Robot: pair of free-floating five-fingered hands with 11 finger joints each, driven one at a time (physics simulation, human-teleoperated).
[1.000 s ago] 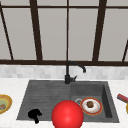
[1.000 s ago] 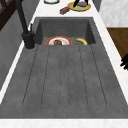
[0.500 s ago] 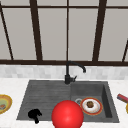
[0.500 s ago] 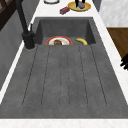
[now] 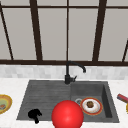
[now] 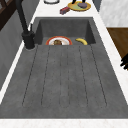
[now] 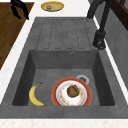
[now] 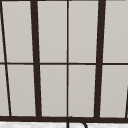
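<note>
Black against the grey drainboard (image 5: 42,97), the left hand (image 5: 34,115) hung over the sink's front edge, its fingers curled downward and spread open, holding nothing. In the right side view it showed at the far corner (image 7: 19,9), beyond the tabletop's (image 7: 12,65) rim. Nearest it stood a yellow bowl (image 5: 3,103) on the tabletop, well apart. A red ball (image 5: 67,115) blocked the front view of the basin, hiding the banana (image 7: 35,95) that the right side view showed: its long axis ran front to back, stem toward the drainboard, just beside a red-rimmed plate (image 7: 72,94) carrying brown food. A black faucet (image 5: 71,72) rose behind the sink.
</note>
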